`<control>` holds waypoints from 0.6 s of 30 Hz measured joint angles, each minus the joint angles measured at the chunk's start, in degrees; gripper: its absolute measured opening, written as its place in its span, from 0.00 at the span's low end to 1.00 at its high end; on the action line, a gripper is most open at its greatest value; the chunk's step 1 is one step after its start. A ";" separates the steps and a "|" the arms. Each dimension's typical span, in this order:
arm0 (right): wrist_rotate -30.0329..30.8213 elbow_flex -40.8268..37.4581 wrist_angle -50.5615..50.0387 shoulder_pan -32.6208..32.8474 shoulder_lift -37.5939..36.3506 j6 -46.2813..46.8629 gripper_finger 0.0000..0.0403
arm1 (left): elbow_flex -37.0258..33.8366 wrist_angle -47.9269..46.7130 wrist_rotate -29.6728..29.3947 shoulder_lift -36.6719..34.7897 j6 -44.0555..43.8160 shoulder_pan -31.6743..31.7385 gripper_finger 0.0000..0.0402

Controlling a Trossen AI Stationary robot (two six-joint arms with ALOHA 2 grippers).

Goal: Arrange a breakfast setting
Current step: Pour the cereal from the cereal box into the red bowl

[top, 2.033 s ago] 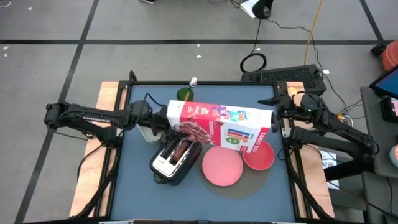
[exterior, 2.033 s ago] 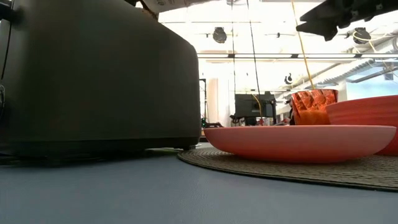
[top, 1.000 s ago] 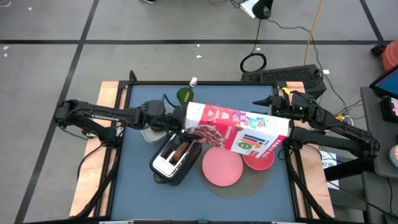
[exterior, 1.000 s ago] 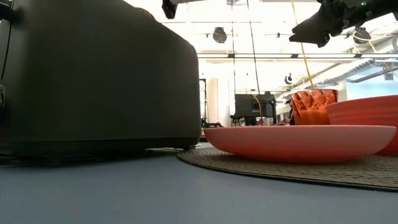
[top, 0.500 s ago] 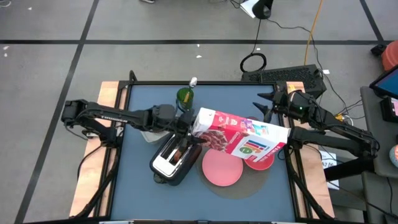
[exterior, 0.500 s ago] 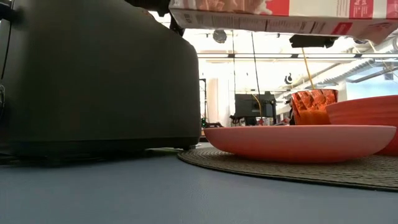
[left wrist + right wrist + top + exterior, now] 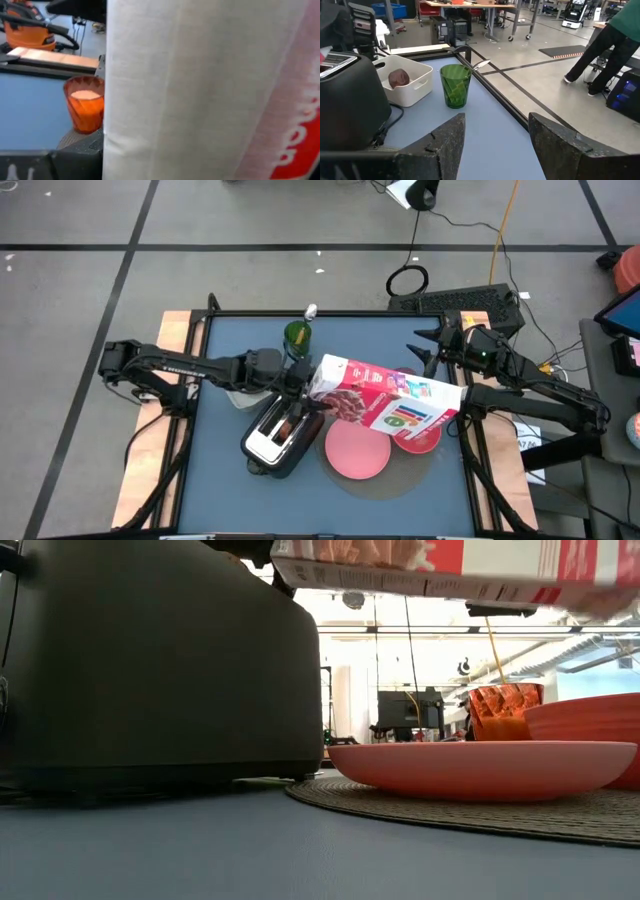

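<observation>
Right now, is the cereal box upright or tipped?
Tipped: the cereal box lies nearly flat above the pink plate and red bowl.

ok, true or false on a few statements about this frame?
1. The left tool holds the cereal box tilted above the pink plate and red bowl. True.
2. The right tool grips the box. False: it is open, clear of it.
3. The green cup stands upright beside the white container. True.
4. The dark red fruit lies on the plate. False: it is in the container.
</observation>
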 joint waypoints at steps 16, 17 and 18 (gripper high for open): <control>0.00 0.00 0.00 0.00 0.00 0.00 0.52 | 0.00 -0.51 -2.40 0.00 1.29 0.45 0.67; 0.01 0.02 0.00 0.00 -0.01 0.01 0.52 | 0.00 -0.59 -2.38 0.00 1.29 0.45 0.67; 0.00 0.01 0.00 0.00 0.00 0.02 0.52 | 0.00 -0.74 -2.38 0.00 1.29 0.45 0.67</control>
